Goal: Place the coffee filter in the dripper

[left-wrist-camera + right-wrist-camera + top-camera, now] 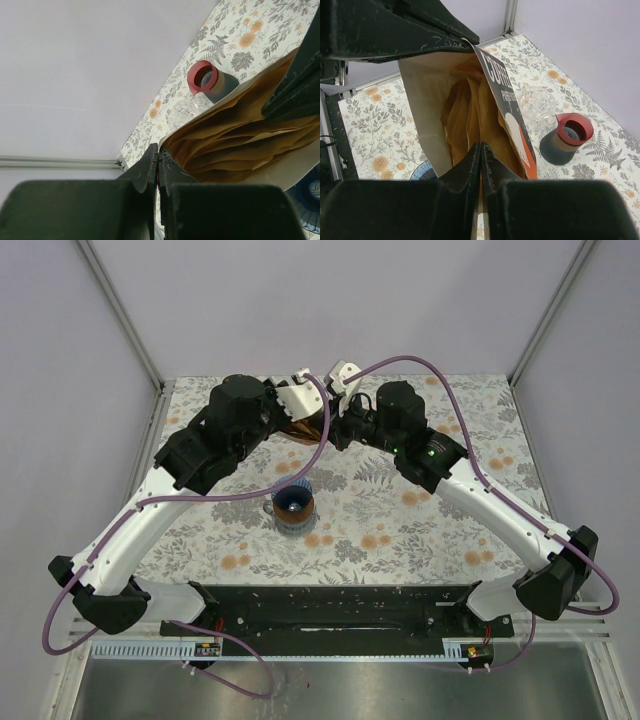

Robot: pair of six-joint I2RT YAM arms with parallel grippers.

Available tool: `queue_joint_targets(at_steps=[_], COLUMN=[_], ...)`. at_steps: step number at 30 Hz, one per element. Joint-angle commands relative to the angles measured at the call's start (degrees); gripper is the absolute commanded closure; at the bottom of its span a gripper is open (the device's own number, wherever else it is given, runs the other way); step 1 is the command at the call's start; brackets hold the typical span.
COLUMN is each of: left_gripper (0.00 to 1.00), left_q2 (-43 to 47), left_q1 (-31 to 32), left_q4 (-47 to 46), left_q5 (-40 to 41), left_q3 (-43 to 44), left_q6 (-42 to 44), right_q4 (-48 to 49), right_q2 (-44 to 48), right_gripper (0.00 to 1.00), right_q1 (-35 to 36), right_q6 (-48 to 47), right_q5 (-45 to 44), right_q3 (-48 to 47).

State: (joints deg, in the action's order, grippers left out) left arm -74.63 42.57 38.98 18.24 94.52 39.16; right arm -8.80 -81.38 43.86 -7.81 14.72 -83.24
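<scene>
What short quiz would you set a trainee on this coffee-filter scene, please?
1. True or false: the glass dripper already holds a filter.
2. What colour is the rim of the cup beside the dripper?
3. What is the left hand pinching? A. the filter packet; B. the dripper; C. the cup.
Key: 1 false; 2 red; 3 A.
</scene>
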Motion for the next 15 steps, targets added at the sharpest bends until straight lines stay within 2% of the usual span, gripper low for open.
queue_joint_targets(at_steps=[1,3,15], left_gripper=[1.0,1.0,1.0], left_q2=[0.45,0.45,0.63], left_q1=[0.32,0.32,0.24], left_q4=[-2.77,-2.86,-2.77], left_q5=[-0.22,-0.22,1.01], left_q3=[2.6,2.77,1.02], left_q6=[-0.66,-0.57,-0.49], right_q4=[1.5,1.24,1.24], right_q2=[0.0,0.08,6.06], right_gripper=[0.95,1.0,1.0], right_q1=[-0.09,-0.17,-0.09], right_q6=[-0.27,-0.45,-0.62], right_q5=[1.63,1.8,3.04], right_q3=[-2.45,-2.54,-1.14])
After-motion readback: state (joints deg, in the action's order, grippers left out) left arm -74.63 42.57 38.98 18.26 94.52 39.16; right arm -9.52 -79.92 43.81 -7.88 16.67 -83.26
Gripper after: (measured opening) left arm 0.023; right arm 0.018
